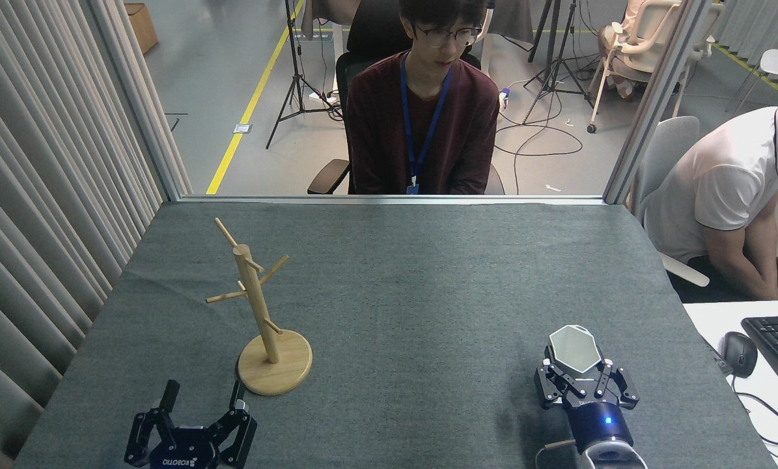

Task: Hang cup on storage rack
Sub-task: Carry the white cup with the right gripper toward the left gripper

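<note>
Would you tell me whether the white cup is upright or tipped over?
Upright: the cup shows its open hexagonal mouth facing up, held in the right gripper.

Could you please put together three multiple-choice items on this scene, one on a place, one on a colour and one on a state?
1. Where does the wooden rack stand on the table?
A. near the left gripper
B. at the far right corner
C. beside the keyboard

2. What colour is the cup?
A. red
B. white
C. black

3. How does the right gripper stand?
A. open and far from the cup
B. closed around the cup
C. resting on the rack

Answers: 1 A, the rack's round base sits just beyond the open left gripper on the left side of the table. 2 B, the six-sided cup is plain white. 3 B, the fingers of the right gripper press on both sides of the cup.
</note>
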Available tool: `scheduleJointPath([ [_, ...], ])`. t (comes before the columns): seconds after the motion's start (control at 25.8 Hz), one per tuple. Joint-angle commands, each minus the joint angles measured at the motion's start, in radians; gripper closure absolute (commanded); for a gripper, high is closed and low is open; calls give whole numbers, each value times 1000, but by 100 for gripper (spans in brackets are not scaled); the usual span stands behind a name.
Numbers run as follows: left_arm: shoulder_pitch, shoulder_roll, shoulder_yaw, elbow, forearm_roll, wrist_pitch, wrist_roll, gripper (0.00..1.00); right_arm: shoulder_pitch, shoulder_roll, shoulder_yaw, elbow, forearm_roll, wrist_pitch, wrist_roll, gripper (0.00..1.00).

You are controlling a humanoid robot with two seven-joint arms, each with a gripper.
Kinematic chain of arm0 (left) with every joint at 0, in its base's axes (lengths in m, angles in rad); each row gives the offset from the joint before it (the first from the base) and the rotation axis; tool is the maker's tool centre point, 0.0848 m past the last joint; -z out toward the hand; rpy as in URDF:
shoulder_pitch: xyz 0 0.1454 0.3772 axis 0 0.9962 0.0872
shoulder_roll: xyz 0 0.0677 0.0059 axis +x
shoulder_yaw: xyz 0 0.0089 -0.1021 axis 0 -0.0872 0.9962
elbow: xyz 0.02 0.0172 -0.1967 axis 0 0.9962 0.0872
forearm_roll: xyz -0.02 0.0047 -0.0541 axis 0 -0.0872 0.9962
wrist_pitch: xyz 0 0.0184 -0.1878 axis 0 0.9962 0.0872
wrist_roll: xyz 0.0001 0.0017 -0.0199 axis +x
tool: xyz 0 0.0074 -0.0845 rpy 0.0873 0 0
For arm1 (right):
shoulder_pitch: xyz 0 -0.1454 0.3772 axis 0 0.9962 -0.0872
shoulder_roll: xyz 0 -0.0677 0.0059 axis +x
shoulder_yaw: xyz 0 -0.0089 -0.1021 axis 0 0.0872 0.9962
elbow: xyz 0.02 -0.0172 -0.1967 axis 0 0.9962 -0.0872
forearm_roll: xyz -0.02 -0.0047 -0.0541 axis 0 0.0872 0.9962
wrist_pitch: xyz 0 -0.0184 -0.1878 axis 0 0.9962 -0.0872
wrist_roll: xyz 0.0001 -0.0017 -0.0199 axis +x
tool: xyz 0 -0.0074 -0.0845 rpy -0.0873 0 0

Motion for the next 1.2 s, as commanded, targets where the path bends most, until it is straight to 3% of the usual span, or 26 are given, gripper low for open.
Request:
scheduleJointPath([
  [0.0,2,1,-1,1,-2,-2,0,0,8,4,0,-11,-2,-4,-13,40],
  [0.08,5,1,-4,3,-8,-14,3,0,20,5,2,-54,-3,-11,-27,40],
  [0.23,7,32,-81,10,-100,-26,7,0,112,14,3,-253,-5,-14,-30,40],
  [0.39,2,32,-168,23,-195,-29,7,1,170,63,78,-410,6,-8,-24,40],
  [0.54,-8,27,-257,47,-292,-26,7,1,195,117,195,-502,119,0,-24,40],
  [0.7,-13,18,-334,56,-350,-22,6,1,224,223,250,-543,216,-3,-23,41],
  [0.81,-24,17,-369,72,-352,-16,6,1,229,254,304,-546,268,-1,-23,41],
  [1.16,-24,12,-381,73,-352,-12,6,1,305,301,378,-591,276,-3,-18,40],
])
